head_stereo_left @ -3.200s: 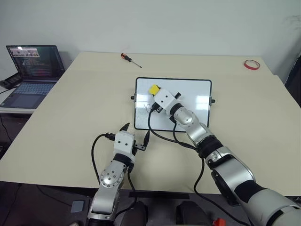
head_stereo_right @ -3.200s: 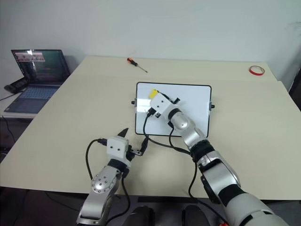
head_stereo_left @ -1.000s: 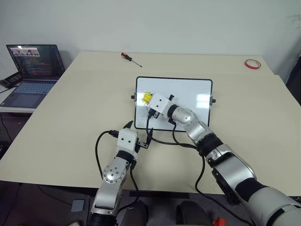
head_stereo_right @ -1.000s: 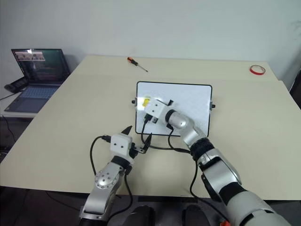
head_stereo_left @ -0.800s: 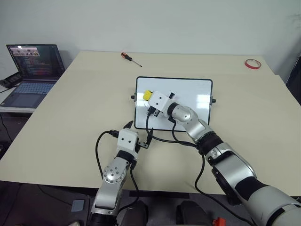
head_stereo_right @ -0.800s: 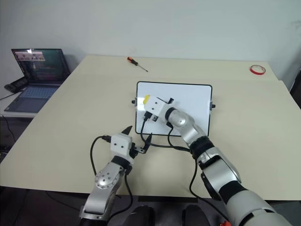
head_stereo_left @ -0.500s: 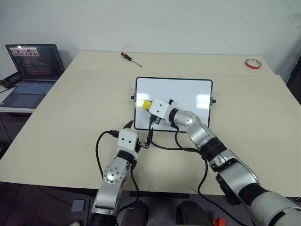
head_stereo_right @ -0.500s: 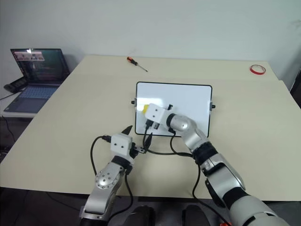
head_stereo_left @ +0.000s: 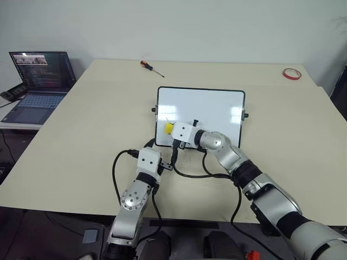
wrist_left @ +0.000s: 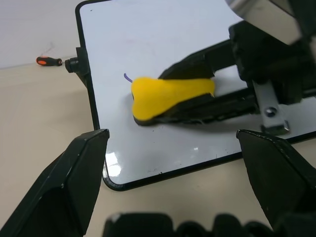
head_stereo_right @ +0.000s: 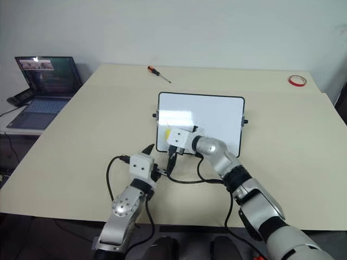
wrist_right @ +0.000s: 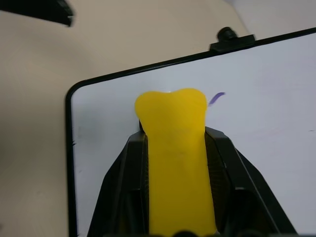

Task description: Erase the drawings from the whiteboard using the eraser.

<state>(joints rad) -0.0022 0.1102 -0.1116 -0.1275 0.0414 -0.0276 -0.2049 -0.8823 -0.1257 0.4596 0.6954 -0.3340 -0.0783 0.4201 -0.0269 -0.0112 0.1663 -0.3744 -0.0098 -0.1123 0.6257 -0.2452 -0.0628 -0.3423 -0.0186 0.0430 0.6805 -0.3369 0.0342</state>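
I'm looking down on a wide, pale beige table (head_stereo_left: 81, 124) set against a plain light wall. Off its far-left side an open dark laptop (head_stereo_left: 37, 81) sits on a lower surface, screen lit. On the far part of the table lies a red-handled screwdriver (head_stereo_left: 149, 67), and at the far-right corner a red tape ring (head_stereo_left: 290, 73).

Near the middle of the table lies the rectangular glossy white board with a thin black frame (head_stereo_left: 217, 105), flat, with small black knobs on its short sides. Most of its white surface looks bare; I can make out one thin purple marker stroke (wrist_right: 216, 98) near its near-left corner, just beside the eraser.

My right gripper (wrist_right: 173, 148) is clamped tight on the small bright yellow eraser block with a dark underside (wrist_left: 168, 94), its black fingers pinching the sides so the yellow foam bulges out ahead of them. The eraser is over the board's near-left corner area and appears to rest on the white surface.

My left gripper (wrist_left: 182, 163) hovers over the table just near of the board's near-left edge, its two black fingers spread wide with nothing between them.
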